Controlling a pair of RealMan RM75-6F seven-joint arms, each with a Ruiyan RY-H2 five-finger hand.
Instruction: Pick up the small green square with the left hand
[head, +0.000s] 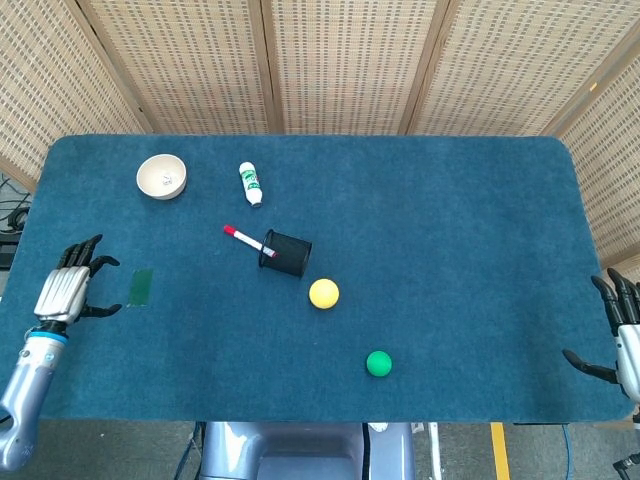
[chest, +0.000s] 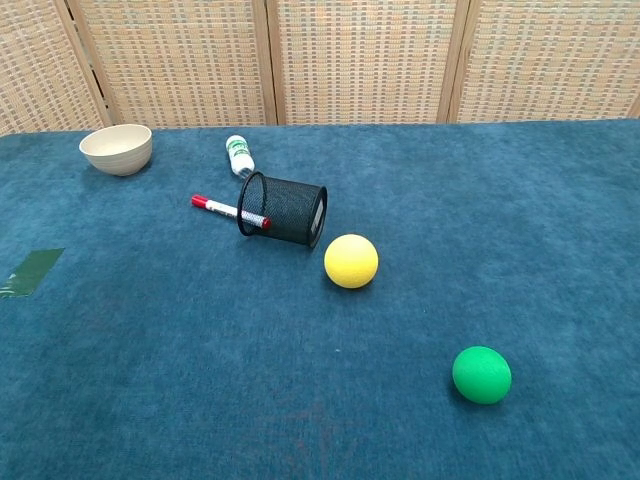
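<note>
The small green square (head: 141, 287) lies flat on the table (head: 450, 220) near its left edge, about midway between the back and front edges. The left hand (head: 68, 290) hovers over that left edge just beside the square, not touching it, fingers spread apart and holding nothing. The right hand (head: 622, 330) sits at the right edge near the front corner, fingers apart and empty. A cream bowl (head: 161, 177) stands toward the back left corner, a white bottle (head: 250, 184) lying near it. A black mesh cup (head: 285, 253) lies tipped over near the table's middle with a red-capped marker (head: 243, 238) poking from its mouth. A yellow ball (head: 323, 293) rests just beside the cup, and a green ball (head: 378, 363) sits nearer the front edge.
</note>
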